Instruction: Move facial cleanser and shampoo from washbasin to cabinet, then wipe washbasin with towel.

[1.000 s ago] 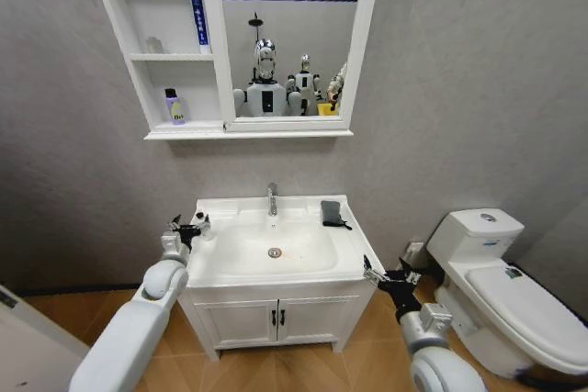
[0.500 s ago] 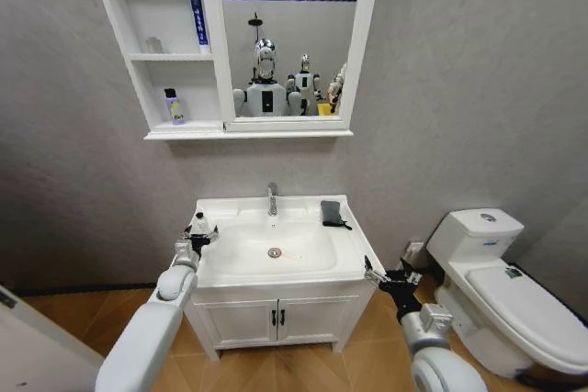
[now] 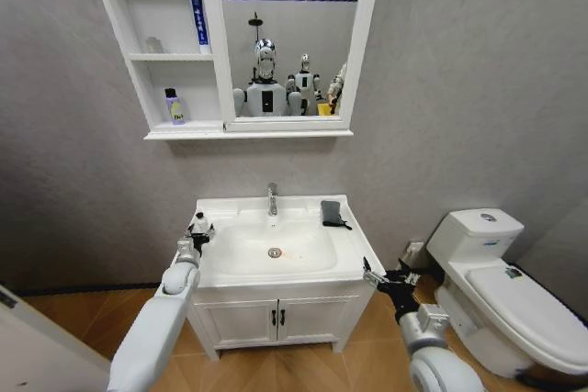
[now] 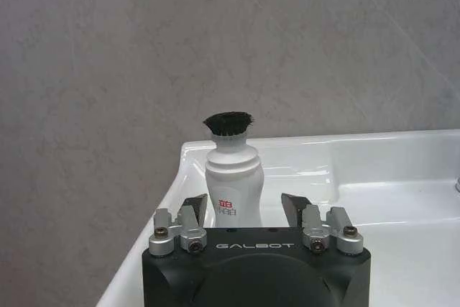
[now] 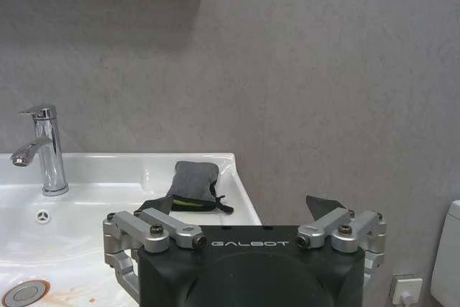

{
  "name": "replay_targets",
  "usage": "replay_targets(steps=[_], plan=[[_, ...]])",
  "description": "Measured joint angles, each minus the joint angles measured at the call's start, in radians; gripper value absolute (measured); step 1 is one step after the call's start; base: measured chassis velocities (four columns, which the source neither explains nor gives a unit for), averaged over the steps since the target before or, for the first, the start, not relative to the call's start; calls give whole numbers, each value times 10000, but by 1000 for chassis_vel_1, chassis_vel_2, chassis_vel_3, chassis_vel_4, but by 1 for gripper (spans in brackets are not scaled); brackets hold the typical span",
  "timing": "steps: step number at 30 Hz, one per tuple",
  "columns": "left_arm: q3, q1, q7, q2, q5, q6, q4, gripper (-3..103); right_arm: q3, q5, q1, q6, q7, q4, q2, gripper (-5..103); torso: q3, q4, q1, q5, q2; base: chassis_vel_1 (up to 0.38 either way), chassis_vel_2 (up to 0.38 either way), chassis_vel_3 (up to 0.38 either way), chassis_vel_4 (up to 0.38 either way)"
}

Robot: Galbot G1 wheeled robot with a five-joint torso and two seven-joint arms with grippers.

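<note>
- The cabinet (image 3: 175,52) hangs on the wall at twelve o'clock from the basin, its open shelves to the left of the mirror (image 3: 289,39). A small bottle with a purple label (image 3: 174,106) stands on the lowest shelf and a tall blue tube (image 3: 196,13) leans on the top one; I cannot tell which product either is.
- The washbasin (image 3: 276,247) sits below on a white vanity (image 3: 276,319), the chrome tap (image 3: 272,198) at twelve o'clock of the bowl, so both arms reach it from the front.
- The toilet (image 3: 501,296) stands at about three o'clock of the basin, well apart.
- The left claw (image 4: 246,210) is at the basin's left rim, roughly nine o'clock of the bowl. Its fingers are spread, one on either side of a white bottle with a black bristle top (image 4: 233,170), not yet pressing it; the straddle looks like a line-up for a side grip below the waist, where the body is widest.
- The right claw (image 5: 248,228) hangs off the basin's front right corner, about four o'clock, spread and carrying nothing, probably parked clear of the working arm.
- The towel (image 3: 333,213) lies folded on the back right rim, about two o'clock of the bowl, a loop trailing from it, untouched until the wiping step.
</note>
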Motion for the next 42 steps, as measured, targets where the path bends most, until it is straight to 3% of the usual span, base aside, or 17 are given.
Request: replay_targets(steps=[6,11,16,18,22,23,25,26,30,34,36,37,40,42], plan=[[-40,125,-63,-171,-6,-71,-232,36,-58,-93,-70,64,4,-48,63,100,0,0,0,-1,1,0,0,0,0],[-76,299,-290,-6,-35,-16,-734,28,-103,-134,-74,102,4,-90,94,100,0,0,0,-2,0,0,0,0,0],[-79,654,-1176,692,-674,712,-2379,28,-119,-136,-20,105,4,-128,89,100,0,2,0,-1,0,0,0,0,0],[-59,896,-2214,1381,-1871,1623,-4308,28,-149,-140,-11,122,2,-202,95,100,-1,1,0,0,1,0,0,0,0],[12,858,-2907,1955,-2781,2196,-5512,28,-219,-219,-13,184,-35,-307,130,100,-1,1,-2,0,2,0,0,0,0],[62,707,-3303,2310,-3413,2579,-6033,28,-272,-282,-13,221,-67,-363,154,100,-1,2,-1,-2,2,0,0,0,0],[129,205,-3737,2984,-4512,3316,-6729,28,-366,-348,-5,252,-103,-415,192,100,-1,0,-1,-1,2,0,0,0,0],[129,205,-3737,2984,-4512,3316,-6729,28,-366,-348,-5,252,-103,-415,192,100,-1,0,-1,-1,2,0,0,0,0],[436,-1550,-4037,4325,-6094,4261,-6948,28,-423,-536,37,345,-173,-594,246,100,-1,0,0,-2,2,0,0,0,0],[849,-2656,-4285,4793,-6807,4500,-6716,28,-414,-647,20,438,-242,-698,278,100,-1,0,0,0,2,0,0,0,0],[1537,-3930,-4370,5092,-7313,4599,-6312,28,-402,-660,-2,466,-268,-759,305,100,0,1,0,-2,2,0,0,0,0],[1537,-3930,-4370,5092,-7313,4599,-6312,28,-402,-660,-2,466,-268,-759,305,100,0,1,0,-2,2,0,0,0,0],[2833,-6222,-4400,5147,-8096,4695,-5504,28,-353,-659,64,473,-274,-851,335,100,0,-2,0,2,1,0,0,0,0],[3158,-6782,-4385,5086,-8181,4699,-5199,28,-325,-651,69,473,-274,-854,338,100,0,0,0,1,1,0,0,0,0]])
